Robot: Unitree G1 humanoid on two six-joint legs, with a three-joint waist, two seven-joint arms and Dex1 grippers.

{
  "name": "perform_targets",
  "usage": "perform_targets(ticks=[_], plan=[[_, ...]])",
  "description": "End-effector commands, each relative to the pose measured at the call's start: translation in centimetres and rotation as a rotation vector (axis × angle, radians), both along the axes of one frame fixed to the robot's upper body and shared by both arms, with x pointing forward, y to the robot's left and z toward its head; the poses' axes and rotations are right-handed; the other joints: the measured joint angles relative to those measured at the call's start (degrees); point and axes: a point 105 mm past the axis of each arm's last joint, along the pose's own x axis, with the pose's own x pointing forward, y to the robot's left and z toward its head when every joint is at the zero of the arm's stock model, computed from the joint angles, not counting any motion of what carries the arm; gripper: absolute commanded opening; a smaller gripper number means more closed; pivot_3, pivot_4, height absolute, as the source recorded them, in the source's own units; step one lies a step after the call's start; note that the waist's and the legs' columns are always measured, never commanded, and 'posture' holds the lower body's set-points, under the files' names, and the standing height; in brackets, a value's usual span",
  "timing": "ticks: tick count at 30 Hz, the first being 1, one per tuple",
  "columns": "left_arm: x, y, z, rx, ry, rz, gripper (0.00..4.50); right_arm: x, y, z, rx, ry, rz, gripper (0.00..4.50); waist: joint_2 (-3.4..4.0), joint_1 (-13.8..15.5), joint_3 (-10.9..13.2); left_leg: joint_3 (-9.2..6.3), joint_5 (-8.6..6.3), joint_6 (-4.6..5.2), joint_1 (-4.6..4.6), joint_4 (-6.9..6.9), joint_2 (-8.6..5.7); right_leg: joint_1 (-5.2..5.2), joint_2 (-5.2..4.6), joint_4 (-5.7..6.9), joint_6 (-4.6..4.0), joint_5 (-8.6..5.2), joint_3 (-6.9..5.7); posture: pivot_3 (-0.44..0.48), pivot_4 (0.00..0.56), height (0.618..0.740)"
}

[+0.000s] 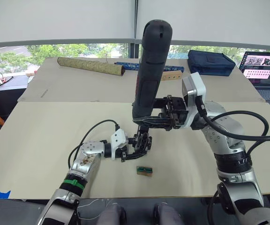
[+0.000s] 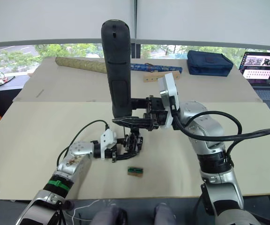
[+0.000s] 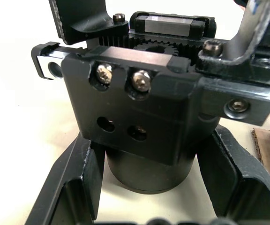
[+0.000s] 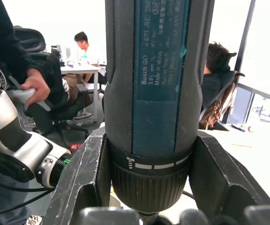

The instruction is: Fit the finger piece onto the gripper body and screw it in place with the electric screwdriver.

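Observation:
The electric screwdriver (image 1: 151,70) stands upright over the near middle of the table, tip pointing down. My right gripper (image 1: 144,119) is shut on its lower collar (image 4: 149,183). Directly beneath it sits the gripper body (image 1: 142,140), a black block with rails and screws (image 3: 139,117). My left gripper (image 1: 135,151) is shut on its round base, one finger (image 3: 74,187) on each side. Black finger parts (image 3: 81,18) rise from the top of the body; I cannot tell which is the finger piece. The screwdriver's bit is hidden where it meets the body.
A small wooden block with a green top (image 1: 145,170) lies just in front of the gripper body. At the back of the table lie a gold rolled tube (image 1: 90,66), a blue patterned tube (image 1: 139,66), a navy bag (image 1: 211,62) and a laptop (image 1: 264,68). People (image 4: 32,84) are behind.

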Motion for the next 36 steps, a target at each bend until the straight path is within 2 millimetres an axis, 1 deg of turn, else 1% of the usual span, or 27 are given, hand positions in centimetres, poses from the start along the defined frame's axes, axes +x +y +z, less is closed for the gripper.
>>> perform_targets(ticks=[1, 3, 4, 5, 6, 7, 9, 11, 15, 19, 21, 23, 26, 27, 31, 34, 36], plan=[[-0.2, 0.5, -1.5, 0.044, 0.056, 0.025, 2.36, -1.2, -0.6, 2.5, 0.066, -0.097, 0.04, 1.9, 0.0, 0.01, 0.0, 0.0, 0.0, 0.0, 0.01, 0.0, 0.0, 0.0, 0.0, 0.01, 0.0, 0.0, 0.0, 0.0, 0.15, 0.74], [0.2, 0.8, -1.5, 0.038, 0.061, 0.057, 2.36, -1.6, -0.6, 3.0, 0.073, -0.106, 0.06, 1.9, 0.0, 0.0, 0.0, 0.0, 0.0, 0.0, 0.02, 0.0, 0.01, 0.0, 0.0, 0.02, 0.0, 0.0, 0.0, 0.0, 0.15, 0.74], [0.3, 0.9, -1.4, 0.034, 0.067, 0.068, 3.44, -2.0, -0.5, 3.4, 0.082, -0.116, 0.076, 1.9, 0.0, 0.01, 0.0, 0.0, 0.0, -0.01, 0.02, 0.0, 0.01, 0.0, 0.0, 0.02, 0.0, 0.0, 0.0, 0.0, 0.15, 0.74], [0.4, 1.0, -1.4, 0.029, 0.069, 0.079, 3.7, -2.5, -0.5, 3.8, 0.09, -0.126, 0.101, 1.9, 0.0, 0.0, 0.0, 0.0, 0.0, -0.01, 0.02, 0.0, 0.01, -0.01, 0.0, 0.02, 0.0, 0.0, 0.0, 0.0, 0.15, 0.74], [0.3, 1.2, -1.4, 0.026, 0.078, 0.081, 4.28, -3.2, -0.4, 4.3, 0.097, -0.15, 0.13, 1.9, 0.01, 0.0, 0.0, -0.01, 0.01, -0.01, 0.03, 0.0, 0.01, -0.01, -0.01, 0.03, 0.0, 0.0, 0.01, 0.0, 0.15, 0.74], [0.4, 1.5, -1.4, 0.029, 0.074, 0.094, 4.49, -3.8, -0.3, 5.1, 0.114, -0.163, 0.15, 1.9, 0.0, 0.01, 0.0, -0.01, 0.01, -0.01, 0.04, -0.01, 0.01, -0.01, -0.01, 0.04, -0.01, 0.0, 0.01, 0.0, 0.15, 0.74], [0.3, 2.5, -1.5, 0.042, 0.072, 0.109, 4.49, -4.6, -0.2, 6.3, 0.139, -0.184, 0.165, 1.9, 0.01, -0.07, 0.0, -0.02, 0.01, -0.02, 0.04, -0.02, 0.02, -0.02, -0.01, 0.05, -0.01, 0.01, 0.01, 0.0, 0.15, 0.74], [0.1, 3.5, -1.4, 0.042, 0.073, 0.126, 4.49, -4.7, -0.5, 6.7, 0.143, -0.193, 0.152, 1.9, 0.01, -0.53, 0.0, -0.03, 0.03, -0.05, 0.09, -0.04, 0.05, -0.01, -0.01, 0.06, -0.03, 0.02, 0.01, 0.0, 0.15, 0.74], [-1.1, 7.1, -0.5, 0.033, 0.085, 0.137, 4.49, -4.3, -2.2, 7.0, 0.119, -0.211, 0.065, 1.9, 0.0, -1.12, 0.0, -0.02, 0.05, -0.12, 0.25, -0.23, 0.1, -0.01, -0.06, 0.04, -0.06, 0.03, 0.02, 0.0, 0.15, 0.74], [-2.7, 11.7, 0.4, 0.082, 0.06, 0.157, 4.49, -3.8, -5.0, 6.9, 0.091, -0.22, -0.067, 1.9, 0.09, -1.09, 0.06, -0.02, 0.06, -0.18, 0.23, -0.31, 0.12, -0.1, -0.14, 0.02, -0.12, 0.02, 0.0, 0.0, 0.15, 0.74], [-3.0, 13.5, 1.5, 0.069, 0.031, 0.199, 4.49, -3.7, -6.6, 6.2, 0.031, -0.209, -0.124, 1.9, 0.14, -0.77, 0.13, -0.01, 0.04, -0.17, 0.21, -0.33, 0.1, -0.12, -0.24, -0.01, -0.12, 0.01, -0.01, 0.0, 0.15, 0.74], [-3.5, 14.9, 2.4, 0.06, 0.023, 0.222, 4.49, -3.6, -8.0, 5.8, -0.001, -0.203, -0.188, 1.9, 0.15, -0.48, 0.26, 0.0, -0.02, -0.08, 0.16, -0.33, 0.07, -0.12, -0.45, -0.08, -0.12, 0.01, -0.07, 0.0, 0.15, 0.74], [-4.2, 16.0, 3.5, 0.06, 0.02, 0.228, 4.49, -3.0, -10.7, 4.4, -0.044, -0.205, -0.323, 1.9, 0.14, 0.23, 0.34, -0.01, -0.08, 0.04, 0.04, -0.31, -0.03, -0.14, -0.89, -0.13, -0.11, 0.01, -0.28, 0.0, 0.15, 0.74], [-4.3, 16.5, 3.9, 0.059, 0.019, 0.233, 4.49, -2.8, -11.8, 3.9, -0.051, -0.207, -0.385, 1.9, 0.15, 0.3, 0.36, -0.01, -0.12, 0.09, 0.0, -0.25, -0.05, -0.09, -0.92, -0.15, -0.1, 0.02, -0.43, 0.0, 0.15, 0.74], [-4.0, 17.6, 4.6, 0.058, 0.015, 0.271, 4.49, -2.4, -15.0, 1.8, -0.06, -0.189, -0.549, 1.9, 0.16, 0.82, 0.37, 0.07, -0.14, 0.14, -0.02, -0.18, -0.11, -0.06, -0.91, -0.16, -0.06, 0.04, -0.72, 0.0, 0.15, 0.74], [-4.0, 17.8, 5.2, 0.046, -0.017, 0.275, 4.49, -2.7, -16.5, 0.4, -0.068, -0.174, -0.628, 1.9, 0.19, 0.82, 0.39, 0.15, -0.13, 0.15, -0.01, -0.19, -0.13, -0.06, -0.87, -0.14, -0.04, 0.04, -0.77, 0.0, 0.15, 0.74], [-4.5, 17.5, 4.7, 0.059, -0.011, 0.24, 4.49, -2.7, -17.3, -0.5, -0.057, -0.152, -0.676, 1.9, 0.2, 0.68, 0.4, 0.17, -0.13, 0.13, 0.01, -0.19, -0.12, -0.06, -0.82, -0.1, -0.04, 0.04, -0.84, 0.0, 0.15, 0.74]])
